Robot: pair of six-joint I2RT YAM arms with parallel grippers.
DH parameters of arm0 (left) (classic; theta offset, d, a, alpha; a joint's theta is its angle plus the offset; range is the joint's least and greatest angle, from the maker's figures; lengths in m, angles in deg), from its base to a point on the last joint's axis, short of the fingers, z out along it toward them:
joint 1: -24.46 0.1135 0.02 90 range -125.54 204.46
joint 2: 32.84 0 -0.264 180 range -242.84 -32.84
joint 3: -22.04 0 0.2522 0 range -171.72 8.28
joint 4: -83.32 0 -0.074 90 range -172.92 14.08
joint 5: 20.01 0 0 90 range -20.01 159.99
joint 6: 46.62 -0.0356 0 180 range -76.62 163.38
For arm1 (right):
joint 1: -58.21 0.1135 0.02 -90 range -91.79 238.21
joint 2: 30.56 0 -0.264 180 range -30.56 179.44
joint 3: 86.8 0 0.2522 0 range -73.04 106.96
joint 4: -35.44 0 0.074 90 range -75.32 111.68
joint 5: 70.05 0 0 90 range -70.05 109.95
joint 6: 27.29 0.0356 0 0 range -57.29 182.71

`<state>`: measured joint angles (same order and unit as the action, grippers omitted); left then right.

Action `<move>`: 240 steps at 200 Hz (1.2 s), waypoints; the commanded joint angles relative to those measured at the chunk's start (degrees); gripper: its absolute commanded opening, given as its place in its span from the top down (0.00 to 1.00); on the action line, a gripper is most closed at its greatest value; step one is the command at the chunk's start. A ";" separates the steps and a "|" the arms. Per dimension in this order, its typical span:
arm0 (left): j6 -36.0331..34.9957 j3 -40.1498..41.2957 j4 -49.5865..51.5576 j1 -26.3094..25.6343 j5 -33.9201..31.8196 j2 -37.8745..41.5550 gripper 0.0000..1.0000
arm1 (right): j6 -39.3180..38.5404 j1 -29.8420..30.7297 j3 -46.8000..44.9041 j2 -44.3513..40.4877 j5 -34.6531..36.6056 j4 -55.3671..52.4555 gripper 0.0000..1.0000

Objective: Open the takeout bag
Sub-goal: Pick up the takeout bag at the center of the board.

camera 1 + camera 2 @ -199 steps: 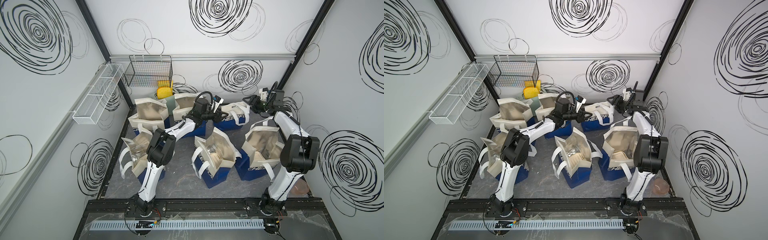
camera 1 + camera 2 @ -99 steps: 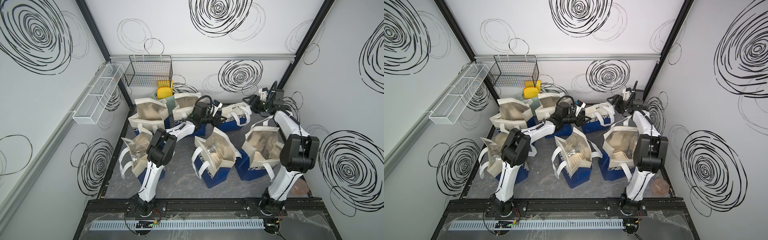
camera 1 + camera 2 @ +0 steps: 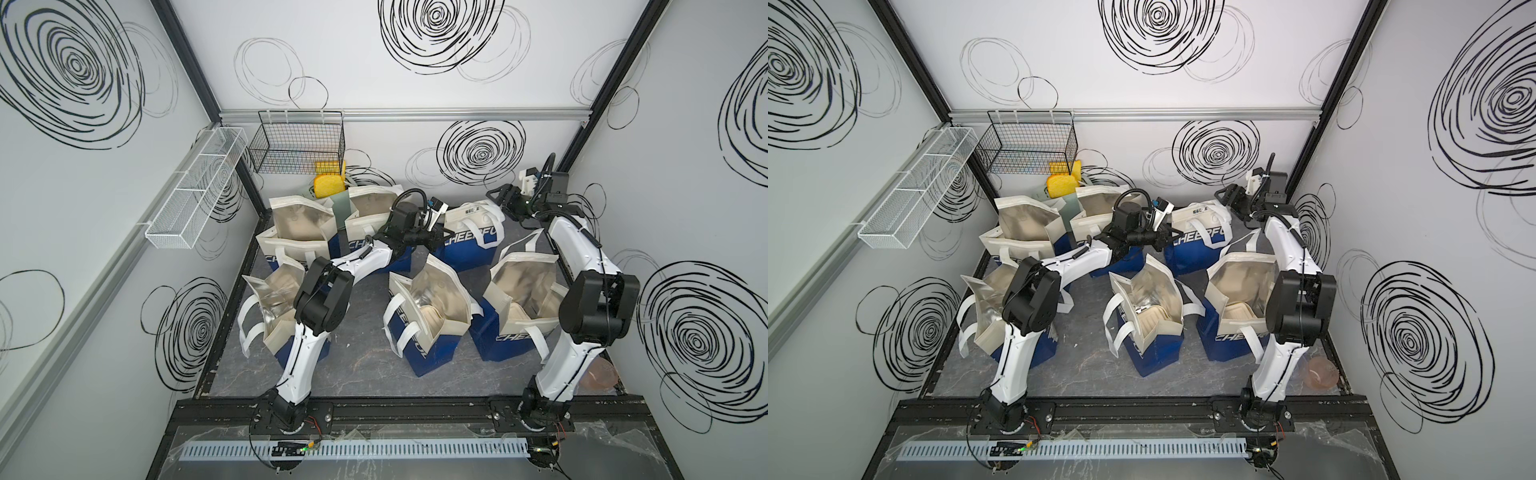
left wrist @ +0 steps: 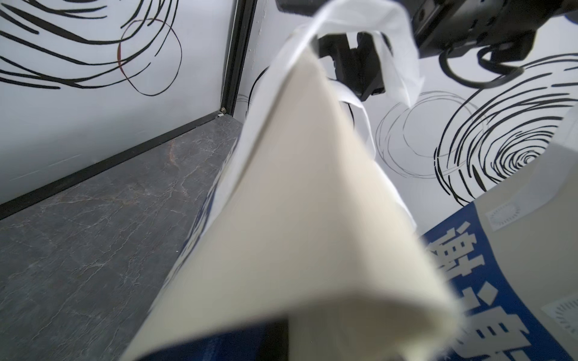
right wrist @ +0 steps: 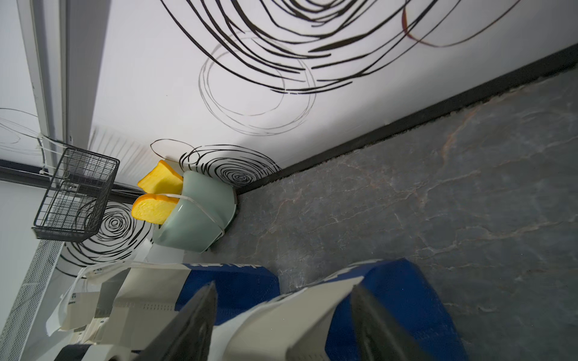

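Left pincer (image 3: 435,239) clamps shut on one rim end of the closed bag (image 3: 469,249). Right pincer (image 5: 283,290) gapes astride the other end, empty, so both can spread it.

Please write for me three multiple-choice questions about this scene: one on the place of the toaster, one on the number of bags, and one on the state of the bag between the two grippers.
1. Where does the green toaster stand?
A. at the far wall, near the black wire basket
B. in the near right corner
C. inside a bag

2. How many takeout bags are there?
A. four
B. six
C. eight

3. How is the far bag between the left gripper and the right gripper?
A. its top is closed
B. wide open, with the foil lining showing
C. lying flat on its side

Answers: 1 A, its yellow bread slices show beside the basket. 2 B, three stand in the far row and three in the near row. 3 A, its cream rim is pressed together, while the other five gape.
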<state>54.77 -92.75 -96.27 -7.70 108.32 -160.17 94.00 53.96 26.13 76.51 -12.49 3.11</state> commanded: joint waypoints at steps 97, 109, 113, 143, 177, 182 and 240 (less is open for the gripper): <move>1.01 -5.92 8.11 0.24 -5.41 8.29 1.00 | -42.87 20.91 -11.26 -21.08 24.11 14.26 0.30; 0.99 -6.17 8.83 0.26 -5.63 8.83 1.00 | -49.53 25.37 -17.47 -24.83 27.34 17.94 0.30; 0.99 -6.17 9.05 0.25 -5.63 8.96 1.00 | -50.95 26.62 -19.24 -25.98 28.30 19.26 0.30; 0.65 -6.19 9.89 0.17 -5.63 10.04 1.00 | -52.47 30.12 -28.21 -31.17 30.94 23.86 0.33; -0.16 -5.63 10.76 -0.27 -5.25 11.76 1.00 | -52.82 30.88 -29.49 -31.84 32.08 23.57 0.35; -0.31 -5.46 10.79 -0.40 -5.06 11.98 1.00 | -52.82 30.86 -29.40 -31.70 32.38 23.78 0.36; -1.46 -3.08 11.28 -1.10 -4.58 14.28 1.00 | -55.26 31.72 -27.61 -29.48 34.75 24.68 0.41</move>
<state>54.67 -96.71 -82.82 -8.18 102.86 -149.31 41.89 84.87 -3.37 46.17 20.51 25.34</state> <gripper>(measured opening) 0.050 0.600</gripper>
